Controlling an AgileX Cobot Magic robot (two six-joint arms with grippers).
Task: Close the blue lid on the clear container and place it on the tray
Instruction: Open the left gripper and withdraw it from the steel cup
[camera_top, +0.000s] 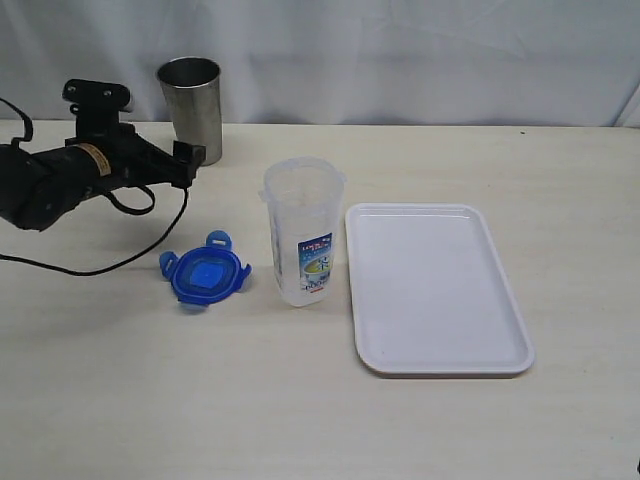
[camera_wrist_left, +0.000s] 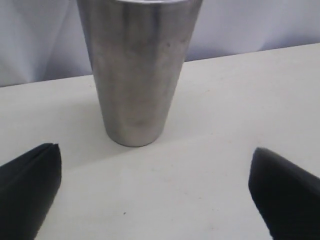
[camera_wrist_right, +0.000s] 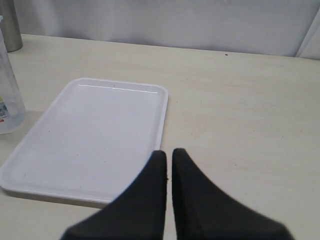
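Blue first: find the blue lid flat on the table at six o'clock from the left gripper, spread wide and empty. Note the clear container upright at its three o'clock; right gripper, pressed together, over by the tray.

Nothing here can actually be read. The tall, narrow clear plastic canister carries a small blue, yellow and white label low on its side. There are lines of pale print across the label's blue upper part, but they are too small to make out. The right wrist view catches only a sliver of that label at the picture's edge, which is also illegible. A yellowish band wraps the black left arm; its dark marks are too blurred to read.
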